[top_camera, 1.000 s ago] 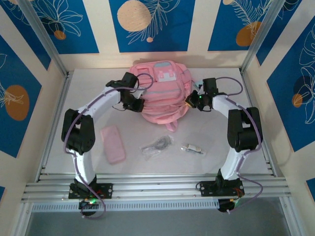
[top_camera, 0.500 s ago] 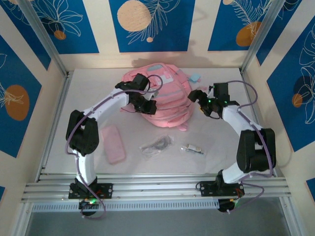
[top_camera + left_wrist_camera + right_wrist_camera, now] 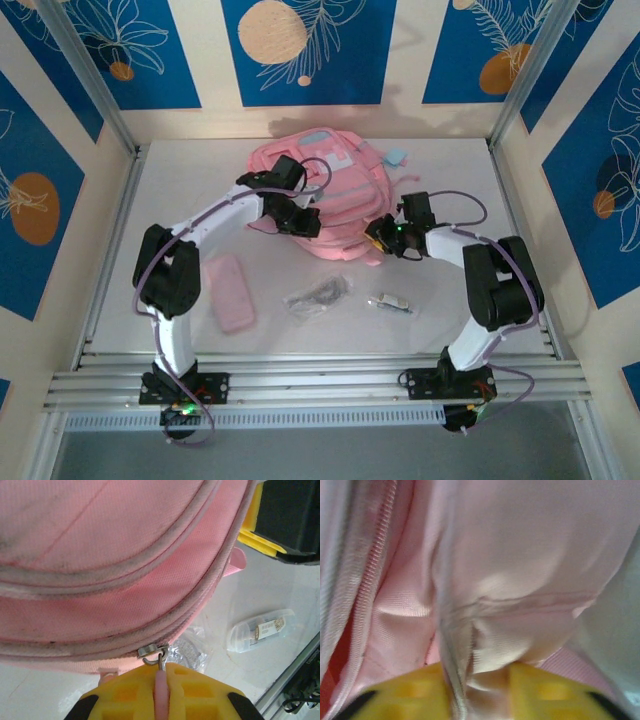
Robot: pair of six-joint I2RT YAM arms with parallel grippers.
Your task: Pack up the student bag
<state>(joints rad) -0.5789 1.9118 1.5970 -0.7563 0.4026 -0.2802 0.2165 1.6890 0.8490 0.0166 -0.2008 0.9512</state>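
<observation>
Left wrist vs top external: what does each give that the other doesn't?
Left wrist: a metal zip slider and its pink zip pull, pinched between the left arm's yellow fingers.
Top external: the flat pink oblong pencil case and the bag's pale blue front patch.
Both: the large soft pink fabric backpack and the small clear plastic packet.

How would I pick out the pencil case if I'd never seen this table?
Find the big pink student bag at the back of the white table. Nearer, on the left, the pencil case lies flat. It is solid pink and oblong; the two small packets to its right are clear plastic.
</observation>
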